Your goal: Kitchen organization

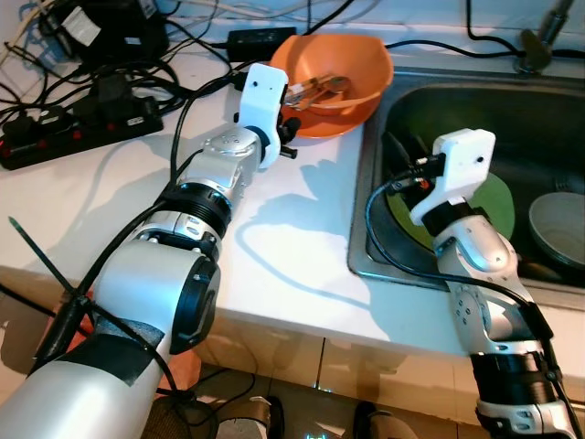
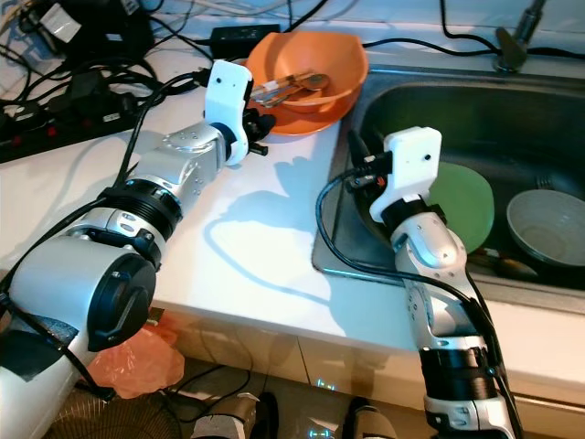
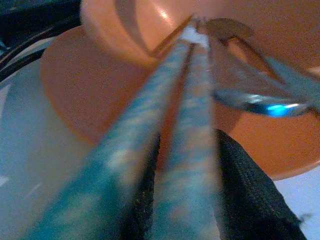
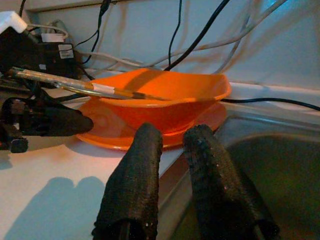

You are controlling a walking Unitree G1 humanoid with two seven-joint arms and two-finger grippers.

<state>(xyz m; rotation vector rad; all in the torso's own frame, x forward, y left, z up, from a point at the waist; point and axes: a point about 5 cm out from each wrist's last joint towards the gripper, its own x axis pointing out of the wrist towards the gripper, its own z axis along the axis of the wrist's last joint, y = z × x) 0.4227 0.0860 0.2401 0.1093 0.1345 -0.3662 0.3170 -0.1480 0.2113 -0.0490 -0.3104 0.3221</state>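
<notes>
Left tool: at the near-left rim of the orange bowl, under a pair of chopsticks whose tips reach over the rim into the bowl.
Right tool: over the sink's left edge, pointing at the bowl; its two black fingers stand a narrow gap apart with nothing between them.
Orange bowl: on the white table at the far side, just left of the sink, sitting on an orange plate; a spoon lies inside.
Sink: right of the table, holding a green plate and a pale bowl further right.
Around: a black power strip and tangled cables at the far left; a tap base behind the sink.
Open room: bare white table between the arms, running to its near edge.
Writing: a white label on a black adapter, too small to read.
</notes>
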